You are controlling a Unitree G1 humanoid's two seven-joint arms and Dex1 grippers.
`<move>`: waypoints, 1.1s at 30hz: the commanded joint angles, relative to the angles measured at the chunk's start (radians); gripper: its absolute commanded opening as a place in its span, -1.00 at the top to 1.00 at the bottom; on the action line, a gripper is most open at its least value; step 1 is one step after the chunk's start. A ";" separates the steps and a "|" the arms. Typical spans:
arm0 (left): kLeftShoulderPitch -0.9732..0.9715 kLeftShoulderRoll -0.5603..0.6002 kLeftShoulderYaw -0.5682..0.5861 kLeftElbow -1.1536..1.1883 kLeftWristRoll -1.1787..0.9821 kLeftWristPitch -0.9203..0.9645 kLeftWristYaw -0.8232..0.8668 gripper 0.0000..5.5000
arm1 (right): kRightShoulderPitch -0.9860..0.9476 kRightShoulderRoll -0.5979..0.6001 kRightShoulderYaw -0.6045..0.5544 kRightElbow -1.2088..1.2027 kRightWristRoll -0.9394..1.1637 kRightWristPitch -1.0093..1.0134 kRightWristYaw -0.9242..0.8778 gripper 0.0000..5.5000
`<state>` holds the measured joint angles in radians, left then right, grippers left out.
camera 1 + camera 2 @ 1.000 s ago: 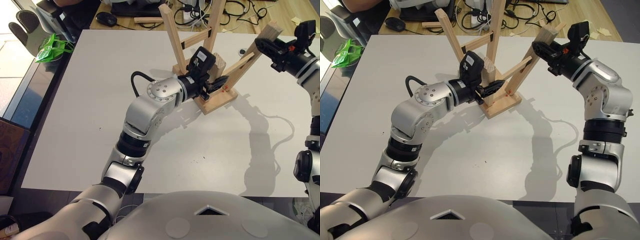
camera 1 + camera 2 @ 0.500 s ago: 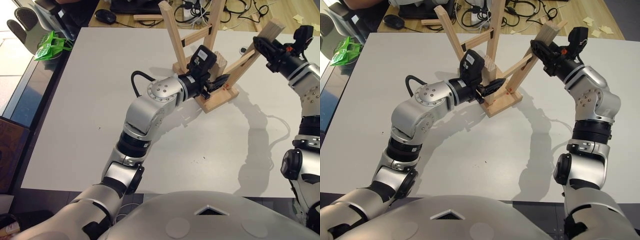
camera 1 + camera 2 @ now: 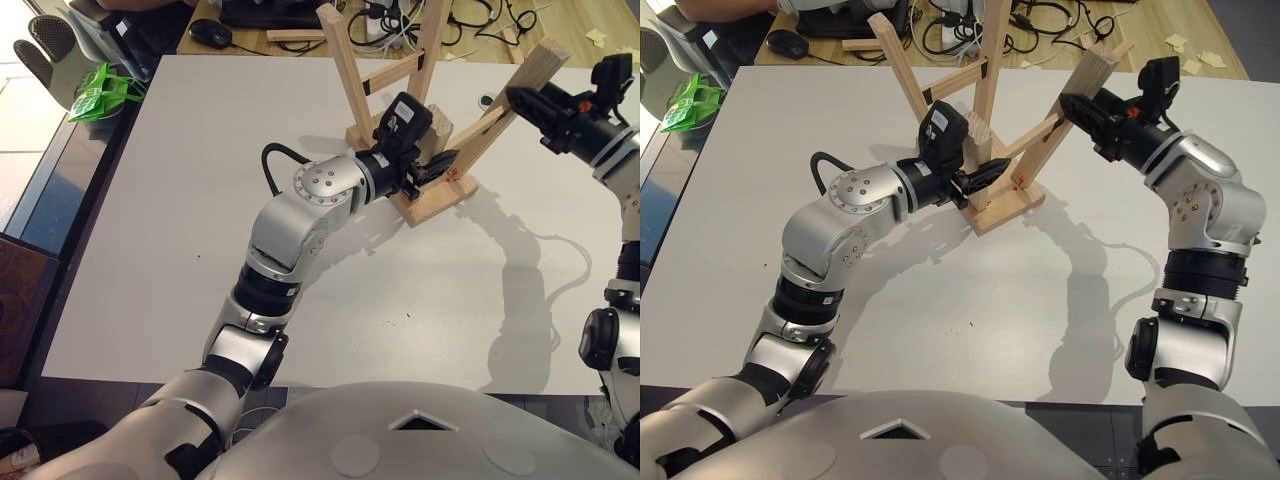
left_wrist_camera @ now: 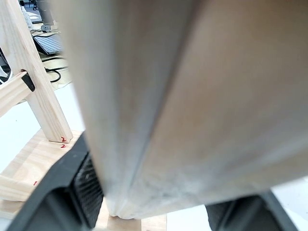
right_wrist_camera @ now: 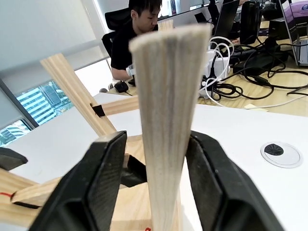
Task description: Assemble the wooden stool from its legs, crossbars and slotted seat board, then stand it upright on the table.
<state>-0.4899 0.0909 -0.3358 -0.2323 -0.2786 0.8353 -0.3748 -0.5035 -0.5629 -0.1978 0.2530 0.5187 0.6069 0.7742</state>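
Pale wood stool (image 3: 437, 203) bears red marks; the table (image 3: 200, 200) is white.

Pale bare-wood stool (image 3: 989, 80), matt white table (image 3: 970, 300)

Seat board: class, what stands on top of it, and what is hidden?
Wooden legs rise from the seat board, joined by crossbars. The left gripper, clamped on one leg, covers part of the board.
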 commanded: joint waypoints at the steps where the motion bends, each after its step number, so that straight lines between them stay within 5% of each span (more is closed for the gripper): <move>1: 0.038 0.020 -0.015 0.037 0.017 0.051 0.005 0.14 | 0.029 -0.031 0.055 0.030 -0.076 -0.031 0.016 0.23; 16: 0.033 0.016 -0.012 0.033 0.012 0.048 0.006 0.14 | 0.021 -0.062 0.219 0.145 -0.280 -0.117 -0.033 0.23; 20: 0.034 0.017 -0.013 0.032 0.012 0.048 0.006 0.14 | 0.005 -0.040 0.177 0.151 -0.242 -0.116 -0.059 0.23; 24: 0.035 0.019 -0.014 0.030 0.014 0.047 0.006 0.14 | -0.013 -0.020 0.126 0.161 -0.212 -0.111 -0.087 0.43; 33: 0.038 0.023 -0.021 0.028 0.016 0.050 0.000 0.15 | -0.062 0.035 0.015 0.148 -0.126 -0.140 -0.103 0.44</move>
<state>-0.4902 0.0887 -0.3353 -0.2283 -0.2663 0.8333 -0.3593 -0.5509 -0.5232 -0.1459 0.3814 0.4060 0.4653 0.7391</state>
